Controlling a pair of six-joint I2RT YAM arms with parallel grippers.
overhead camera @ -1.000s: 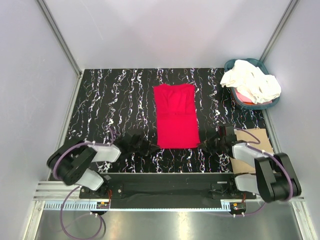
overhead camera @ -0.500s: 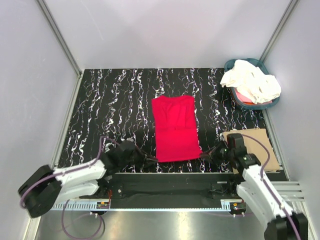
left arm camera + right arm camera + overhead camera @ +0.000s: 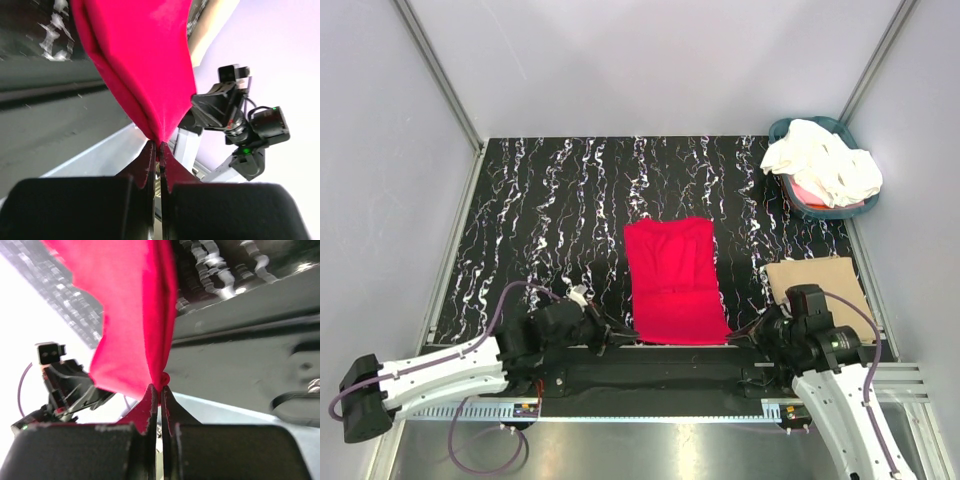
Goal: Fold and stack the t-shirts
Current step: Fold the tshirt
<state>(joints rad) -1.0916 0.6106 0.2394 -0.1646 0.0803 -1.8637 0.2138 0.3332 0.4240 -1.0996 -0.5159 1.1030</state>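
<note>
- Tabletop: red t-shirt lies lengthwise at the middle, near hem at the front edge.
- Cream t-shirts heaped in the basket, far right corner, not yet folded.
- Left gripper clenched on the near-left hem corner, right gripper on the near-right; probably to keep the hem taut for a fold.
- Wrist views show cloth pinched at the fingertips; top view can't.
</note>
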